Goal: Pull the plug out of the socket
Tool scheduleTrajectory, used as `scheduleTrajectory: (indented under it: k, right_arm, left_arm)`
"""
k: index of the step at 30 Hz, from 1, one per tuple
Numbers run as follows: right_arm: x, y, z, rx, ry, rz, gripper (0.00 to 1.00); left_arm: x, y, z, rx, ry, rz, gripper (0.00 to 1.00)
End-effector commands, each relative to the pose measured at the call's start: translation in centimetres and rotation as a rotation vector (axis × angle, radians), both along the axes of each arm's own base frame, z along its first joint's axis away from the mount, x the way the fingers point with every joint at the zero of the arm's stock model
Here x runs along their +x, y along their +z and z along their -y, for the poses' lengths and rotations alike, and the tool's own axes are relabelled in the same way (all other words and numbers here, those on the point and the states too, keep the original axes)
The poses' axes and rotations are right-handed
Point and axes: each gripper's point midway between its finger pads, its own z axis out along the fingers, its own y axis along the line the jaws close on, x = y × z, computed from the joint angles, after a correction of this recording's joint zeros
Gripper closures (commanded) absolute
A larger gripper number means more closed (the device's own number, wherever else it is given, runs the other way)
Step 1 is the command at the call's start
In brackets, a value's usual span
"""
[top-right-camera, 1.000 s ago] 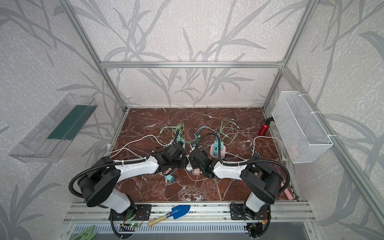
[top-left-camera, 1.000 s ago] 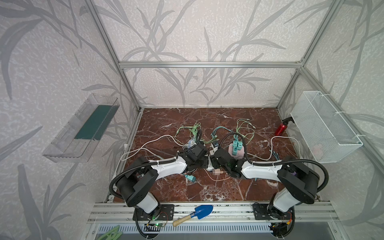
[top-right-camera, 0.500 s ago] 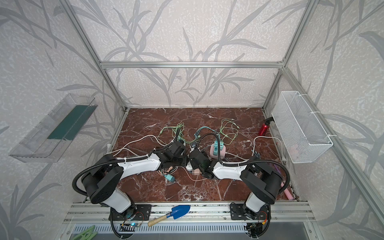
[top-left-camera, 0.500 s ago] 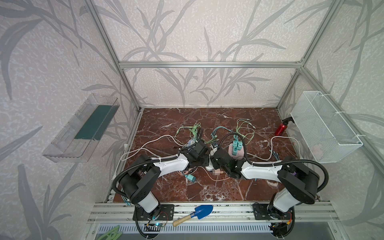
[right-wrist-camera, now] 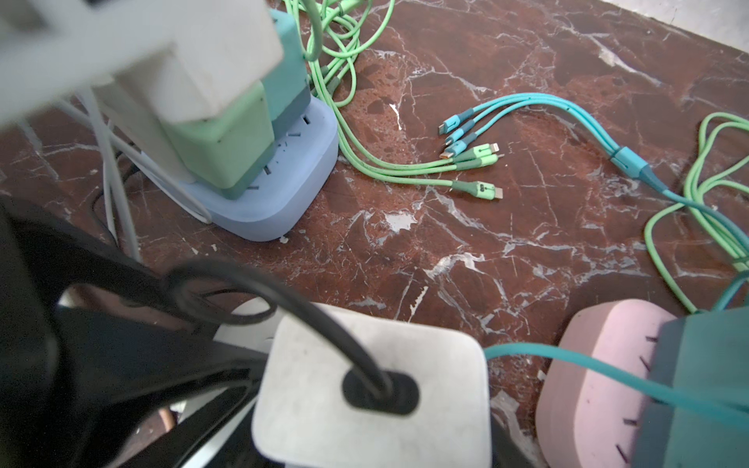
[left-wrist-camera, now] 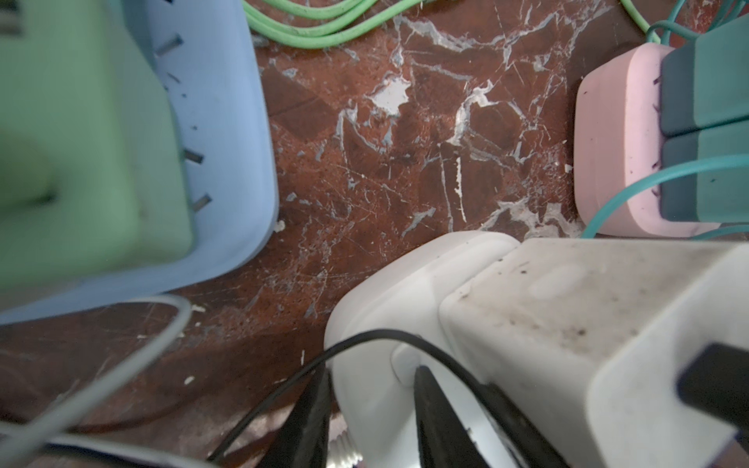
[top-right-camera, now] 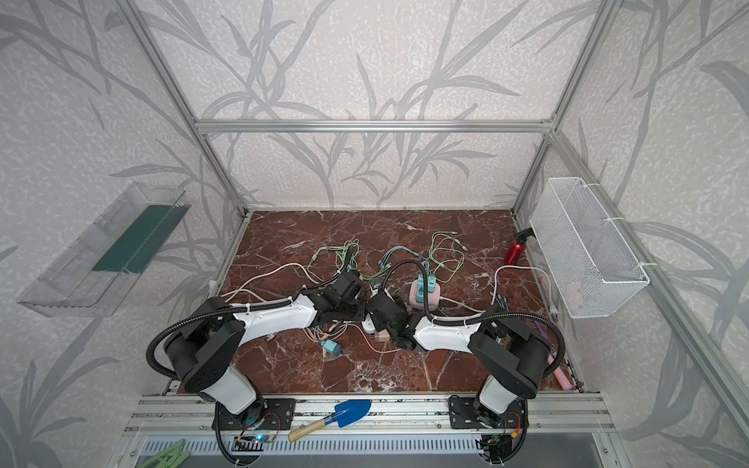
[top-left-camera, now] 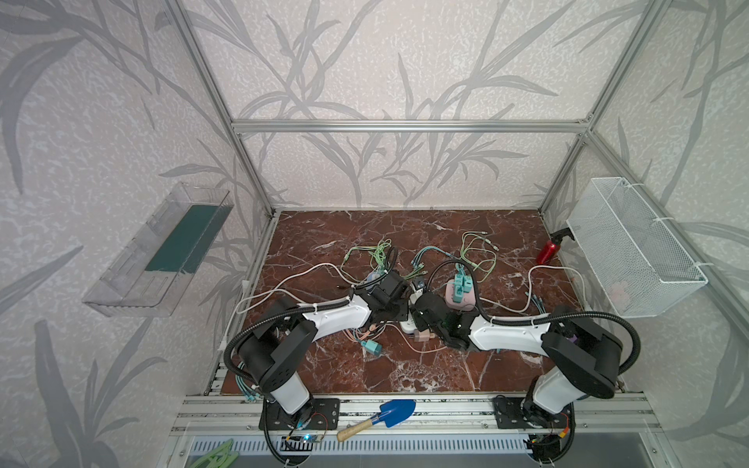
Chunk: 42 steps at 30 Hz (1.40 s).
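Your left arm (top-left-camera: 336,320) and right arm (top-left-camera: 506,336) stretch low, meeting mid-worktop (top-left-camera: 405,368). Your left gripper (left-wrist-camera: 371,389) pinches the end of the white socket (left-wrist-camera: 405,283) narrowly. Your right gripper (right-wrist-camera: 364,443) clasps the white plug (right-wrist-camera: 364,332) sitting on it.

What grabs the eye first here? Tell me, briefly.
Both arms meet mid-table, the left gripper and right gripper crowding a white socket with a grubby white plug in it. Behind them sprawl green cables, and a pink socket cube carrying teal plugs.
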Motion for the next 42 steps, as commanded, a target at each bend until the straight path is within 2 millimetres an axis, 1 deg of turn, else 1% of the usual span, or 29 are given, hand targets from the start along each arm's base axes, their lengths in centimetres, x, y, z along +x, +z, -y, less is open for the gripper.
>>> scheduleTrajectory:
  k: [1, 5, 7, 11, 17, 21, 24, 27, 31, 35, 40, 42]
  right_arm:
    - [0.5, 2.9, -1.0, 0.136, -0.002, -0.006, 0.58]
    - [0.6, 3.3, -0.6, 0.15, -0.005, -0.012, 0.58]
    - [0.5, 3.4, -0.7, 0.156, 0.0, -0.017, 0.58]
    - [0.4, 3.1, -1.0, 0.146, 0.015, -0.023, 0.59]
    - [0.1, 3.3, -1.8, 0.034, 0.036, 0.03, 0.6]
    - [0.1, 3.7, -2.0, -0.016, 0.033, 0.066, 0.61]
    - [0.1, 3.7, -2.1, -0.031, 0.036, 0.066, 0.61]
    - [0.1, 3.4, -2.0, 0.006, 0.02, 0.045, 0.61]
    - [0.4, 3.0, -1.5, 0.12, -0.016, -0.012, 0.62]
    - [0.4, 3.1, -1.3, 0.124, -0.022, -0.023, 0.63]
    - [0.3, 3.3, -1.6, 0.207, -0.034, -0.054, 0.63]
    - [0.4, 3.4, -1.5, 0.215, -0.038, -0.054, 0.63]
  left_arm:
    - [-2.3, -3.7, -2.2, 0.138, -0.019, -0.105, 0.65]
    - [-2.3, -3.8, -2.3, 0.141, -0.019, -0.107, 0.65]
    - [-2.2, -3.8, -2.2, 0.14, -0.02, -0.107, 0.65]
    - [-2.3, -4.0, -2.3, 0.143, -0.021, -0.111, 0.65]
    - [-2.4, -3.9, -2.5, 0.155, -0.021, -0.108, 0.66]
    - [-2.4, -4.0, -2.7, 0.165, -0.021, -0.112, 0.66]
    - [-2.5, -4.1, -2.8, 0.169, -0.02, -0.114, 0.66]
    - [-2.4, -4.0, -2.7, 0.167, -0.022, -0.113, 0.66]
    - [-2.6, -4.1, -2.8, 0.173, -0.024, -0.118, 0.66]
    - [-2.6, -4.2, -2.8, 0.174, -0.025, -0.123, 0.66]
    - [-2.7, -4.6, -2.8, 0.181, -0.026, -0.133, 0.66]
    - [-2.8, -4.7, -2.9, 0.184, -0.028, -0.135, 0.66]
